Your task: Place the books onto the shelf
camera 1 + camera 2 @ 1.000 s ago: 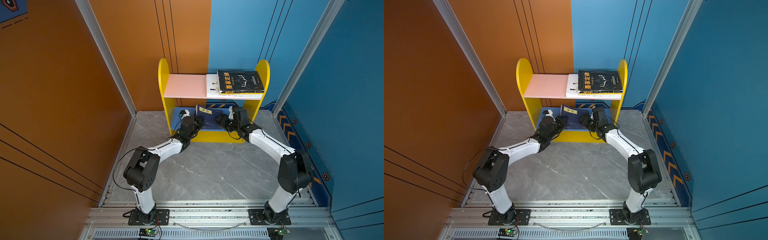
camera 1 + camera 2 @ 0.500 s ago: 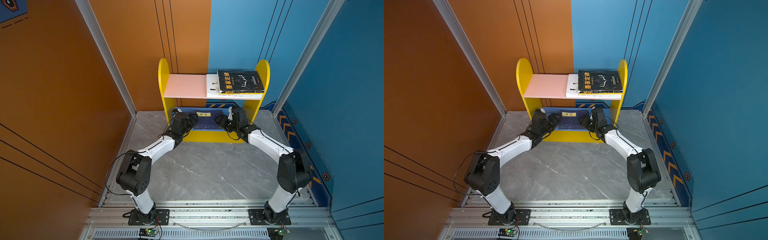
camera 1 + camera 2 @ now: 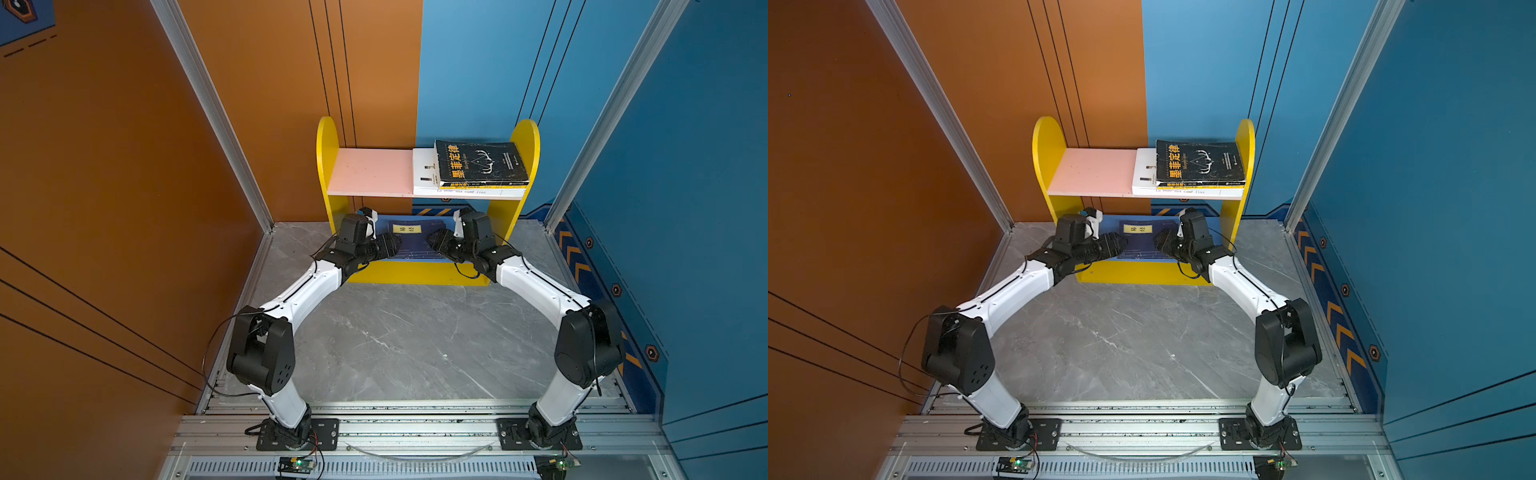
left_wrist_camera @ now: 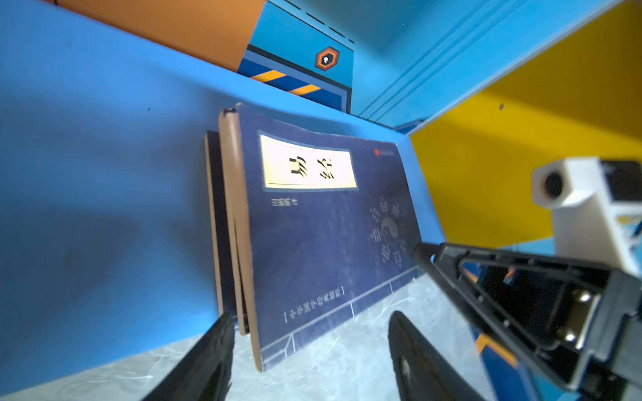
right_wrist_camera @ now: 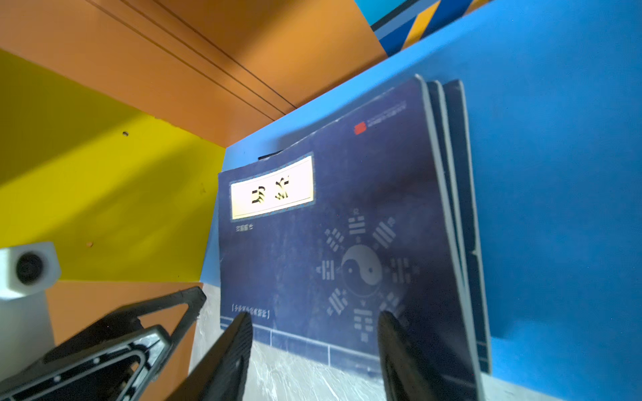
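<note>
Shelf (image 3: 415, 272) stands on the grey floor (image 3: 407, 340) against the back wall, open side facing both arms. Navy books (image 4: 323, 243), three thin ones going by the edges in the right wrist view, lie flat in one stack on the lower blue board (image 4: 104, 208), covers up, roughly mid-board. The pale label sits toward the back, its long side running along the shelf. Spines face the front, page edges the left and right. Front edge of the stack sits close to the board's lip. Left gripper (image 4: 309, 330) sits low at the stack's front left corner, fingers spread wide, with the book corner showing in the gap but not clamped. Right gripper (image 5: 312, 330) is at the front right, fingers likewise parted, holding nothing; whether a tip touches the cover, cannot tell. On the pink upper board (image 3: 370, 170), a black book (image 3: 482, 164) lies flat on a white book (image 3: 424, 170) at the right end, both long axes along the shelf, the white one's lettered spine to the front.
</note>
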You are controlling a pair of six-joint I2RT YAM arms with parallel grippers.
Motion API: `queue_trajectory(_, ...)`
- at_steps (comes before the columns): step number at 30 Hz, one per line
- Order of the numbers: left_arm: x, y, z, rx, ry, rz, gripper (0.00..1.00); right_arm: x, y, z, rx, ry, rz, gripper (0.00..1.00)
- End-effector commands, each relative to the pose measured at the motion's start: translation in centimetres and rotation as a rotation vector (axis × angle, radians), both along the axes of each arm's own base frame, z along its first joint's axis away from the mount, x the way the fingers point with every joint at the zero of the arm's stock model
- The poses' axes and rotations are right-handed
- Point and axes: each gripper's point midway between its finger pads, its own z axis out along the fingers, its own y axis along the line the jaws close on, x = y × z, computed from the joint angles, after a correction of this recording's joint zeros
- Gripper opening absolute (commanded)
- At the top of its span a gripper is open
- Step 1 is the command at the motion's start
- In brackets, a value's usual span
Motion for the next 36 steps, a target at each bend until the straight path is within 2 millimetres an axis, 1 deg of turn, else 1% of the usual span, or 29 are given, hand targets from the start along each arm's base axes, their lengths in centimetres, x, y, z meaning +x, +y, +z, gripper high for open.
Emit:
queue_trajectory(1,-2.1,0.2,-0.8,0.178,-0.012,-0.135,0.71,-1.4,-0.9,3.5,-0.071,-0.076,0.027,0.62)
queue_trajectory(5,-2.4,-0.3,-1.6,0.272,-0.014,-0.188,0.71,-2.6,-2.6,3.2,-0.120,-0.060,-0.003,0.63)
queue_trajectory(9,-2.7,-0.7,-2.7,0.390,-0.023,-0.228,0.73,-4.3,-4.1,2.7,-0.144,-0.037,-0.031,0.64)
queue_trajectory(12,-2.4,-1.1,-3.2,0.437,-0.037,-0.241,0.75,-5.6,-5.3,2.4,-0.160,-0.021,-0.060,0.64)
queue_trajectory(17,-1.4,-0.9,-4.5,0.513,-0.038,-0.222,0.76,-7.8,-7.1,2.1,-0.161,-0.012,-0.120,0.64)
queue_trajectory(19,-0.9,-0.4,-4.5,0.540,-0.041,-0.188,0.76,-8.5,-7.8,2.3,-0.165,-0.015,-0.144,0.65)
queue_trajectory(25,-0.4,0.0,-4.5,0.575,-0.055,-0.173,0.76,-10.5,-9.9,2.5,-0.180,-0.022,-0.204,0.65)
queue_trajectory(29,0.0,0.0,-4.6,0.585,-0.054,-0.162,0.72,-11.1,-10.5,2.5,-0.175,-0.020,-0.228,0.66)
queue_trajectory(36,1.0,-0.1,-5.3,0.569,-0.028,-0.126,0.63,-11.8,-11.2,2.2,-0.180,-0.011,-0.251,0.65)
